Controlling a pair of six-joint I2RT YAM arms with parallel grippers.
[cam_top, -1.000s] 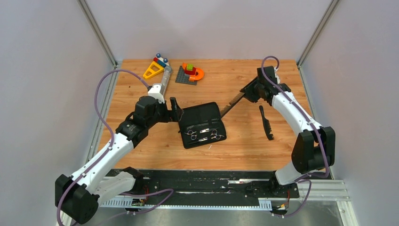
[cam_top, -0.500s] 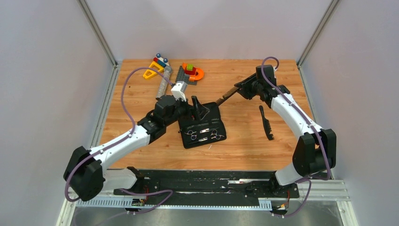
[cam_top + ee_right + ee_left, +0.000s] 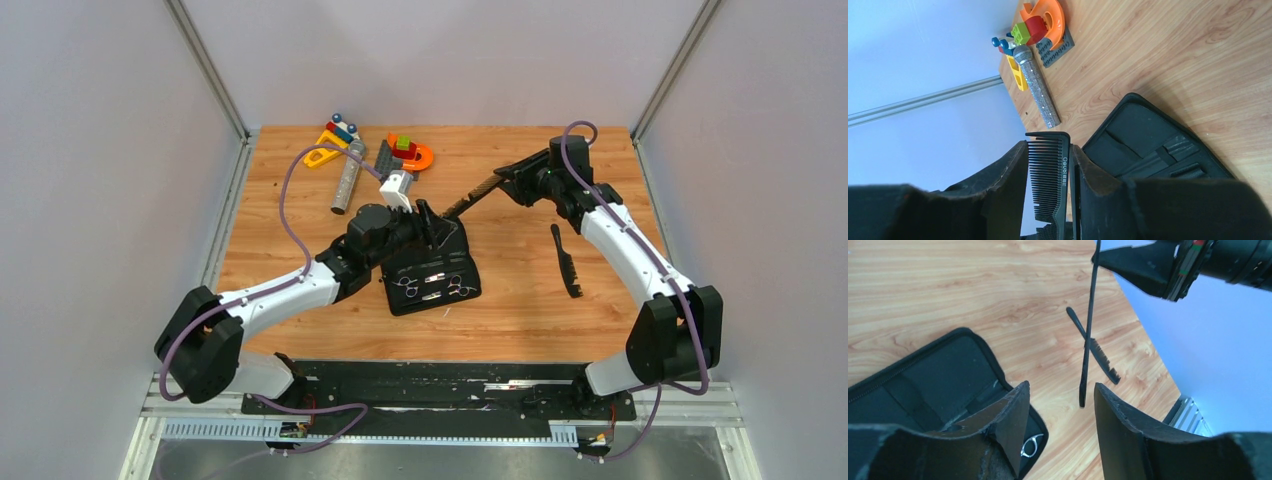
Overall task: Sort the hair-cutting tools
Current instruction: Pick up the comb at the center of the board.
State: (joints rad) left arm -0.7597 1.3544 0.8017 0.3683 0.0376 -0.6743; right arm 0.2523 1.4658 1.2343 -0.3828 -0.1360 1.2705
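Overhead, the right gripper [image 3: 512, 186] sits in the upper right of the frame, its jaws clamped on one end of the long black comb [image 3: 470, 198]. The comb slants down and left from there, held clear of the wooden table [image 3: 520, 320]. In the right wrist view the comb's teeth and spine are pressed between the two fingers [image 3: 1008, 170]. The left gripper [image 3: 1060, 390] is near the centre of the overhead frame, above the upper edge of the open black case [image 3: 445, 300]. Its jaws stand apart with the comb's free end between them. In the left wrist view the comb's free end hangs in the gap between the fingertips, touching neither. Two pairs of silver scissors [image 3: 405, 285] lie side by side inside the case, in its lower half. The short black comb [image 3: 566, 260] lies flat on the wood right of centre, well apart from the case and below the right gripper. The grey cylinder [image 3: 348, 178] lies at the upper left beside the toy blocks [image 3: 405, 152], near the table's top edge.
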